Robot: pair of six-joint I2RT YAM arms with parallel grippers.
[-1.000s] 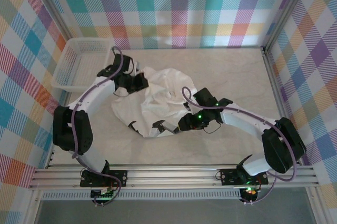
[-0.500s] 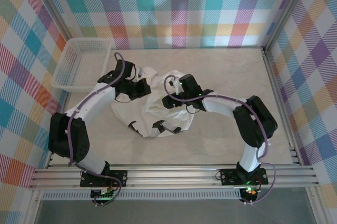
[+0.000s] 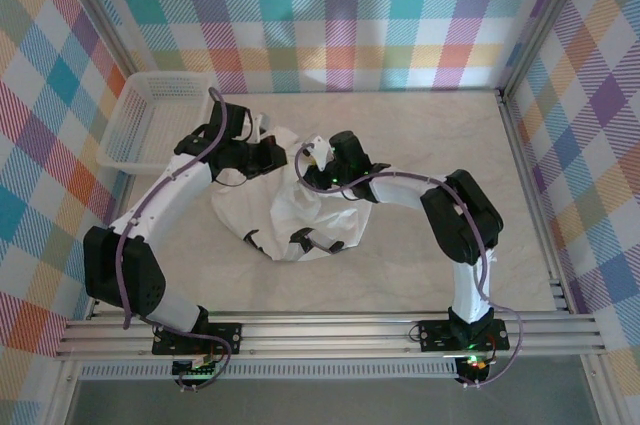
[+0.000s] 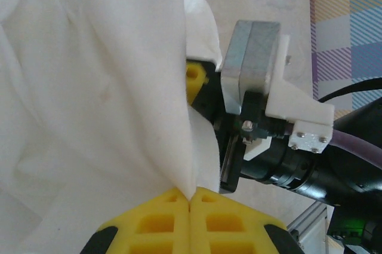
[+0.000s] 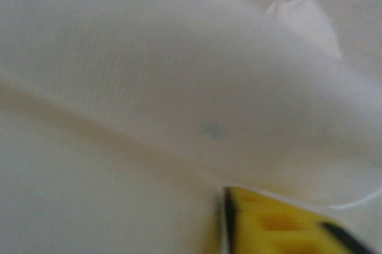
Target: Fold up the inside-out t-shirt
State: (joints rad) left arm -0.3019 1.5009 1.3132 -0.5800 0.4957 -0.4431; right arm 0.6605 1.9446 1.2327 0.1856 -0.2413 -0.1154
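Note:
The inside-out t-shirt lies crumpled in a white heap in the middle of the table. My left gripper holds its far edge: in the left wrist view the yellow fingers are pressed together with a fold of white fabric pinched between them. My right gripper sits right beside it at the same far edge. The left wrist view also catches its metal body, with one yellow finger tucked behind the cloth. In the blurred right wrist view, fabric drapes over the one yellow finger that shows; its jaw gap is hidden.
A white lattice basket stands at the back left, close to the left arm's wrist. Plaid walls enclose the table on three sides. Bare tabletop stretches to the right of the shirt, and an aluminium rail runs along the near edge.
The right arm swung from the shirt's near right edge up to its far edge, ending beside the left gripper. The left gripper crept slightly farther back, still holding the fabric.

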